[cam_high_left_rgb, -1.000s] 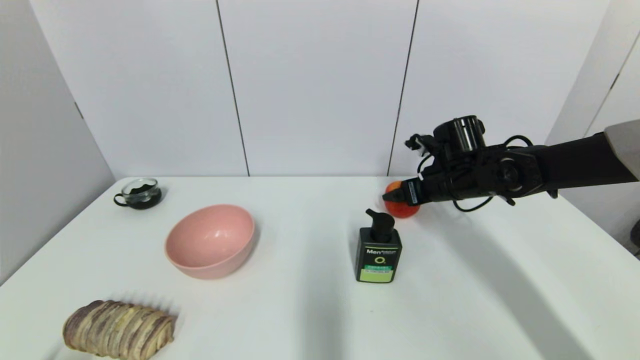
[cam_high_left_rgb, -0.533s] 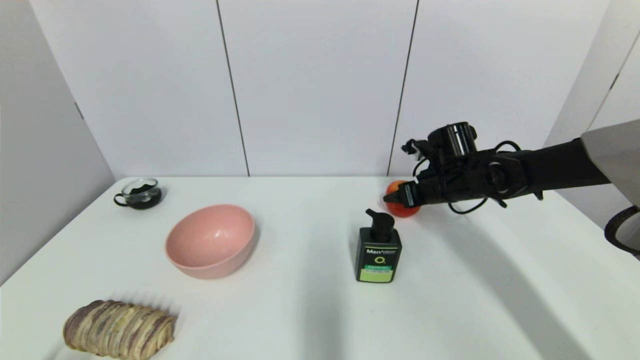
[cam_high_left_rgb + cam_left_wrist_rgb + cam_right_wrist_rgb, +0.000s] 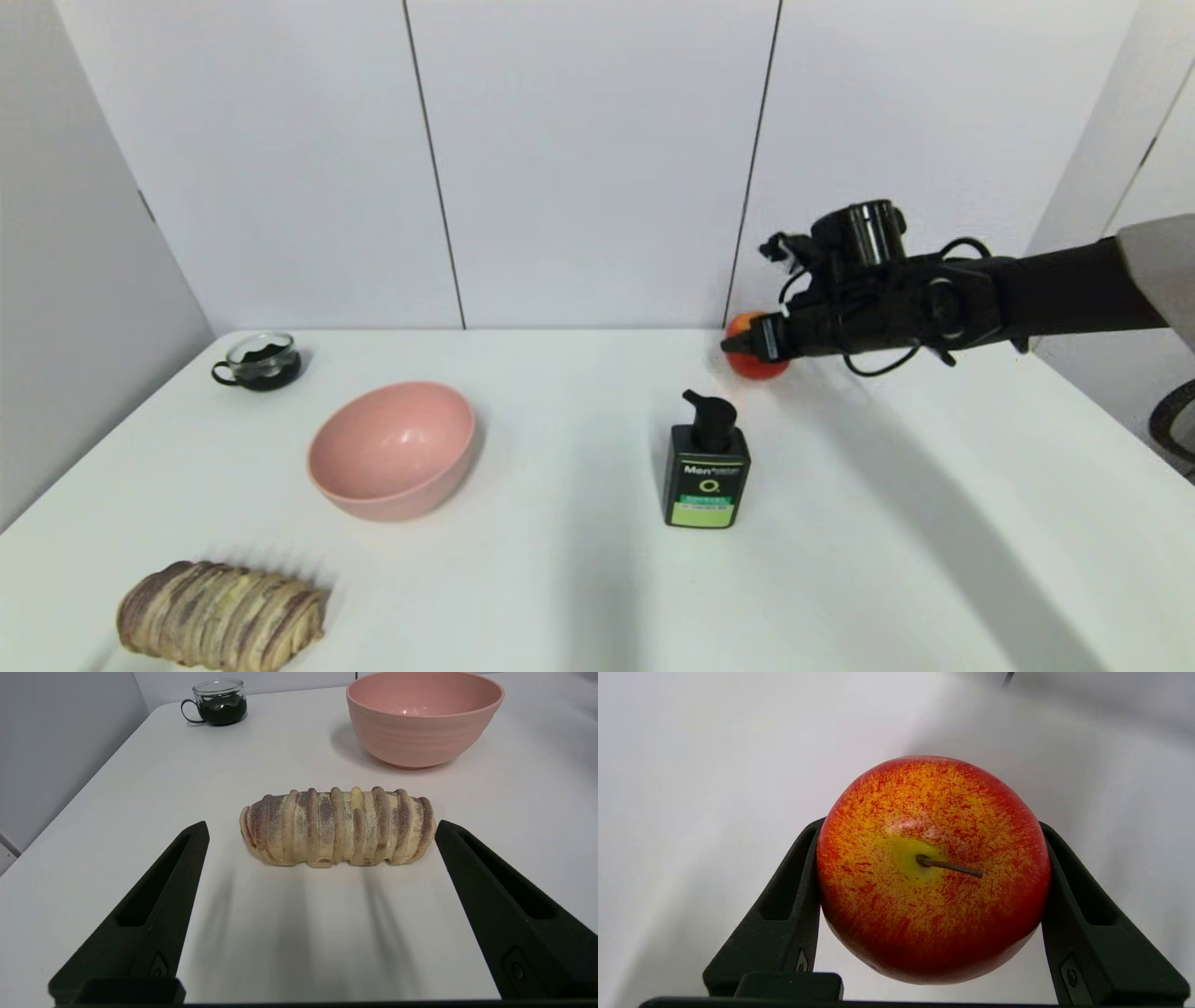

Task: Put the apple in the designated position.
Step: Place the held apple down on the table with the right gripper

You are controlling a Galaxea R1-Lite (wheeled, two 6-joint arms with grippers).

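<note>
- The apple looked rigid, glossy and round, so it would likely resist squashing but could slip or roll if gripped off its widest girth; the sides at mid-height seemed the soundest place to hold it, leaving the thin stem alone.
- That was how it was held: the right pincer was clamped on the apple, one black finger against each flank, with the stem end turned toward the wrist camera.
- Taking the green-labelled pump bottle as the landmark, the apple hung behind it and slightly to the robot's right, near the back edge of the tabletop and seemingly lifted clear of it.
- The right arm reached in from the robot's right, roughly level above the tabletop, its pincer pointing leftward past the bottle.
- No marked target showed; bare white surface lay in front of the bottle and to its right, so where to set the fruit down remained a judgement.
- The left pincer hovered spread wide and empty just short of a ridged bread loaf, far to the bottle's left, with the pink bowl beyond the loaf.
</note>
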